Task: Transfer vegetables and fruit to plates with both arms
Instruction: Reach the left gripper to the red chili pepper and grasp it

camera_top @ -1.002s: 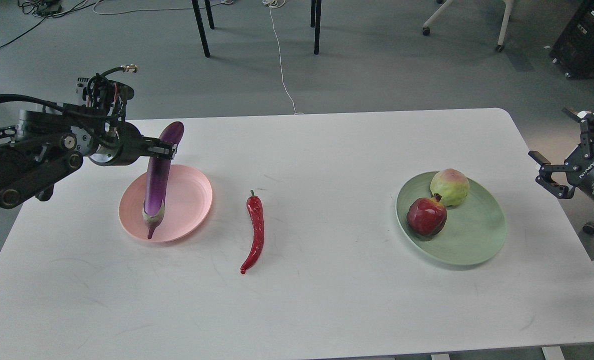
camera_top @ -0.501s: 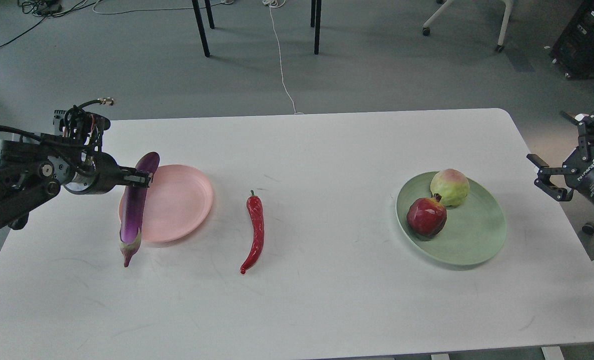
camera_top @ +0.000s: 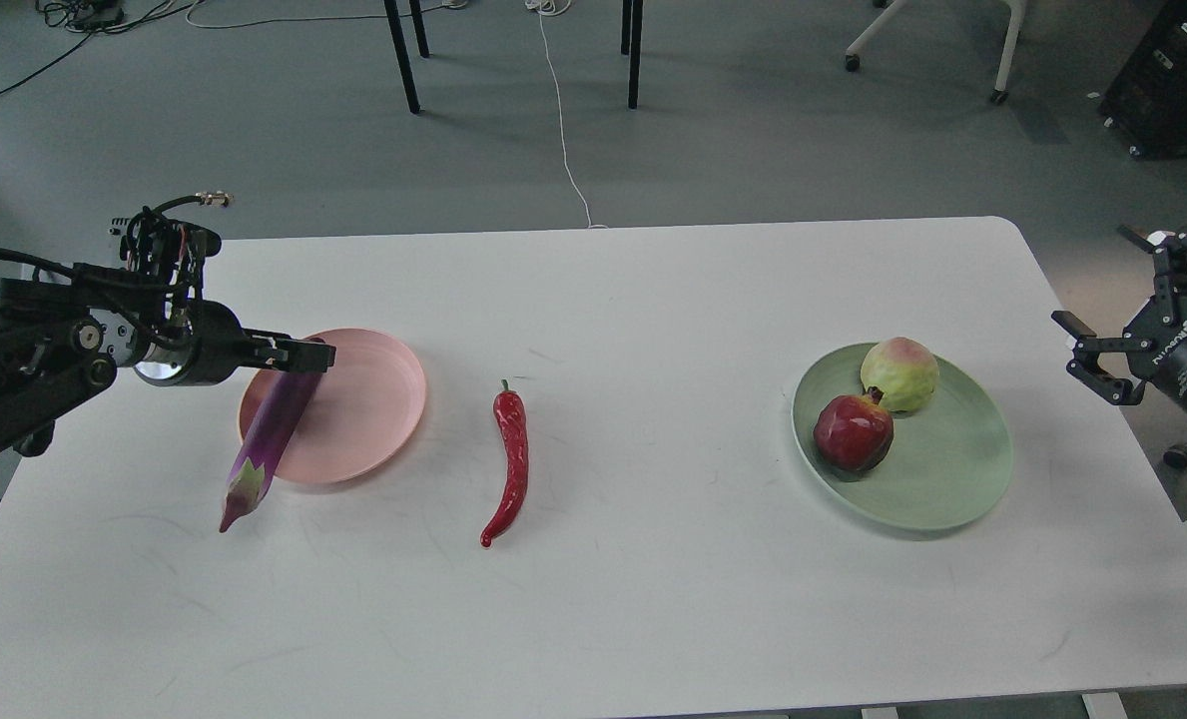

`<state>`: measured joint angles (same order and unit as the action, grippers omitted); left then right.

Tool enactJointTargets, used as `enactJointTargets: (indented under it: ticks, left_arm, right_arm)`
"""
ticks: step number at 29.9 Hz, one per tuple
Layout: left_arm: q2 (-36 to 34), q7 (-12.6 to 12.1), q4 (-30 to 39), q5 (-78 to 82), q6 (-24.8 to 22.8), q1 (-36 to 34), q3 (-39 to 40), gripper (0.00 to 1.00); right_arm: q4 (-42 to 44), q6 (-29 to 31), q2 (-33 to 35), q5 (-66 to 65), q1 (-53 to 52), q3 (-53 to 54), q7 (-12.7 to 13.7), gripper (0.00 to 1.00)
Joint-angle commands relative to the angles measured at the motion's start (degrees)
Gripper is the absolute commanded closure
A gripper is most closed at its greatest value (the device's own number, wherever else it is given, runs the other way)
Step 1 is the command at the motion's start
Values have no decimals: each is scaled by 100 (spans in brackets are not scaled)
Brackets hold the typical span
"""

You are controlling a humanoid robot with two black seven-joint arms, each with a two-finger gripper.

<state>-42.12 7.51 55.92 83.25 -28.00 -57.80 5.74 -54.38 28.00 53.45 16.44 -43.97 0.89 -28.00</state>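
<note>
The purple eggplant (camera_top: 272, 429) lies tilted across the left rim of the pink plate (camera_top: 363, 399), with its stem end down on the table. The fingers of my left gripper (camera_top: 301, 355) are at its upper end; they no longer clamp it. The red chili pepper (camera_top: 509, 461) lies on the table right of the pink plate. The pomegranate (camera_top: 853, 431) and the yellow-green fruit (camera_top: 898, 373) sit on the pale green plate (camera_top: 952, 469). My right gripper (camera_top: 1117, 290) is open and empty, off the table's right edge.
The white table (camera_top: 653, 599) has its right edge beside my right gripper. Beyond the far edge are chair legs (camera_top: 403, 60) and a white cable (camera_top: 563, 130) on the floor.
The left gripper carried the eggplant left and down from above the pink plate. The eggplant then tipped from a held slant to lying across the plate's left rim. The right arm barely moved.
</note>
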Motion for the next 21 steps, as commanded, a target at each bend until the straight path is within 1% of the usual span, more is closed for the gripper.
enactJointTargets:
  ticks: [1, 4, 6, 7, 10, 14, 17, 21]
  left_arm:
    - [28, 49, 269, -20, 0, -91, 330, 2]
    - [89, -13, 735, -37, 0, -91, 603, 2]
    - [203, -161, 1112, -37, 0, -91, 630, 2]
    - [291, -284, 1271, -37, 0, -91, 630, 2]
    - [581, -820, 1632, -37, 0, -21, 621, 2]
    - [906, -1181, 1835, -37, 0, 277, 560, 2]
    - [1126, -1357, 1835, -29, 0, 471, 560, 2]
    - [1302, -1507, 1774, -37, 0, 550, 542, 2]
  right_arm:
    - [-2, 0, 25, -1, 3, 8, 0, 1]
    - [-2, 0, 8, -1, 3, 8, 0, 1]
    - [-2, 0, -1, -1, 3, 8, 0, 1]
    - [-2, 0, -1, -1, 12, 8, 0, 1]
    - [-11, 0, -1, -1, 20, -9, 0, 1]
    - [-28, 0, 43, -1, 91, 35, 0, 1]
    - [-28, 0, 60, -1, 100, 35, 0, 1]
    - [-55, 0, 95, -1, 143, 43, 0, 1]
